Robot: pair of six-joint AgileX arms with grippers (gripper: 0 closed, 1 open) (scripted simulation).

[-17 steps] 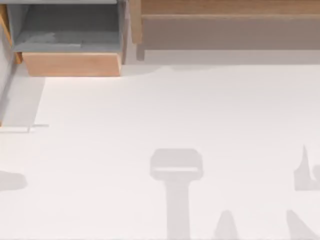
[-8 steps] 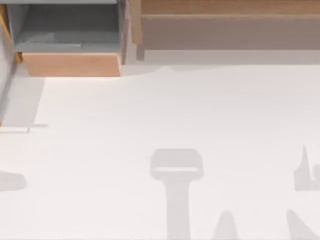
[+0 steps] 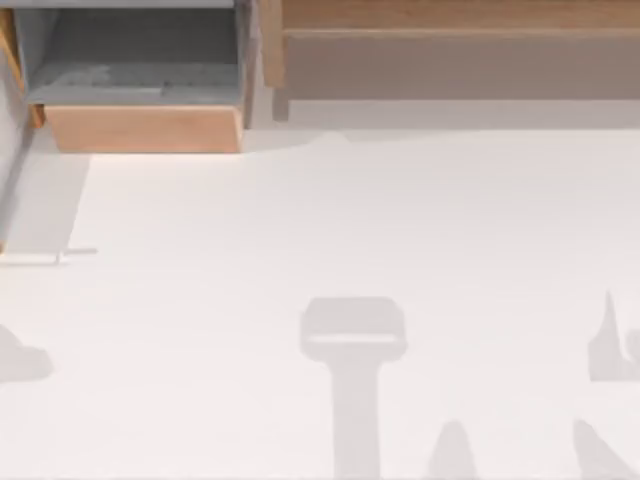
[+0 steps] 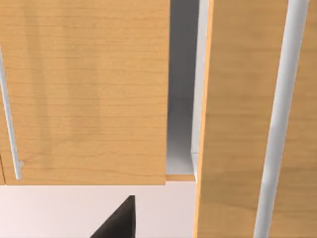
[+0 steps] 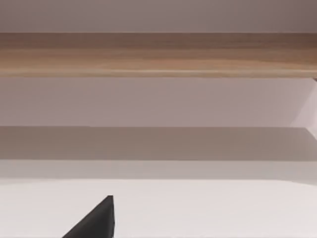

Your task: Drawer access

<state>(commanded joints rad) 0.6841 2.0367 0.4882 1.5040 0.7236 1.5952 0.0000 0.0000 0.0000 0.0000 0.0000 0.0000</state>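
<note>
The drawer (image 3: 9,48) shows as a narrow sliver at the top view's far left edge: an orange-brown wood wall with grey lining below it. The left wrist view faces two orange-brown wood fronts close up. One front (image 4: 84,94) carries a silver bar handle (image 4: 10,124). The nearer front (image 4: 233,124) carries another silver handle (image 4: 277,124). A grey-lined gap (image 4: 181,109) runs between them. A dark tip of my left gripper (image 4: 119,223) pokes in just short of these fronts. A dark tip of my right gripper (image 5: 96,220) hangs over the white table.
A second drawer with a paler tan front (image 3: 145,128) stands pulled out at the back left, its grey inside bare. A long wooden shelf edge (image 3: 450,30) runs along the back right and also crosses the right wrist view (image 5: 158,54). Arm shadows lie on the white tabletop (image 3: 330,210).
The shadow at the table's left edge has shifted slightly. Nothing else has visibly moved.
</note>
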